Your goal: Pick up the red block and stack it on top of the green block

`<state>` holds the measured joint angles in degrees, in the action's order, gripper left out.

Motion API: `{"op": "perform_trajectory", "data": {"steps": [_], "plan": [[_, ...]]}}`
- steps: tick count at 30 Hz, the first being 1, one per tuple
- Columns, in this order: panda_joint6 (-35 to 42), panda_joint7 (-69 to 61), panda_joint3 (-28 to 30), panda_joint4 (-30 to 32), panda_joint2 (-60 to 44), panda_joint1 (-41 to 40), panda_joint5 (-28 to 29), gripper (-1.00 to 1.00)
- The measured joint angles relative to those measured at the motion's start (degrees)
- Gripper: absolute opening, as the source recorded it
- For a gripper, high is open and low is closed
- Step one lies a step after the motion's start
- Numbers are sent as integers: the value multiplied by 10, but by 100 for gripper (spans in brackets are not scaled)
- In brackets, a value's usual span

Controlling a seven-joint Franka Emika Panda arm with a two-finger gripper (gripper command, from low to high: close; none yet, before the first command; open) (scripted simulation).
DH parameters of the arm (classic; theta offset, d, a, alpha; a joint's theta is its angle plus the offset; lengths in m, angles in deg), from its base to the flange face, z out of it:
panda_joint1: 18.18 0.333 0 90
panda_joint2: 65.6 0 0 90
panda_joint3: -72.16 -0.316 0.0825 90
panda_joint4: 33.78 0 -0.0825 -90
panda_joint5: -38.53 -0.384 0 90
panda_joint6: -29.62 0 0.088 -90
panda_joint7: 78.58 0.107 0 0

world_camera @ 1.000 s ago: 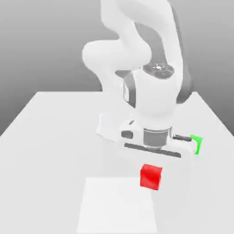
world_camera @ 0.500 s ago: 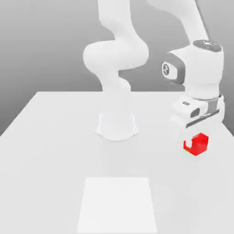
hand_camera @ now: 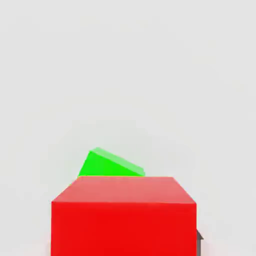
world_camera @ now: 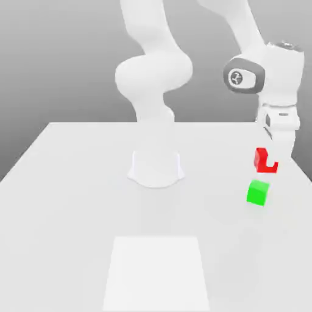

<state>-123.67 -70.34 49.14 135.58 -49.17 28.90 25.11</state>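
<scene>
A white robot arm rises from a round base on a plain white desk against a grey backdrop. The arm loops up and over toward the exterior view's right, where its wrist and hand hang down above the desk's right edge.

The tool at the end of the hand is closed on the small bright red cube with smooth matte faces. The red cube is lifted clear of the desk, and part of it is hidden by the white finger in front of it, so it shows as an L-shaped patch of red.

The small bright green cube with smooth matte faces sits on the desk near the right edge, just below the red cube in the exterior view and a little to its left. A gap of white desk shows between the two cubes; they are not touching.

In the hand view, the red cube looms large and close, and the green cube peeks out from behind its upper edge, resting on the white surface.

A faint pale rectangle is marked on the desk nearer the camera, well apart from both cubes.
</scene>
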Motion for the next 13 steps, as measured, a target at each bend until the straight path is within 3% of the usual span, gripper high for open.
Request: {"op": "perform_trajectory", "data": {"steps": [11,12,13], "plan": [[-138,90,-33,-2,-146,-68,142,-100],[-152,96,-31,-2,-159,-69,150,100],[-152,96,-31,-2,-159,-72,150,100]]}}
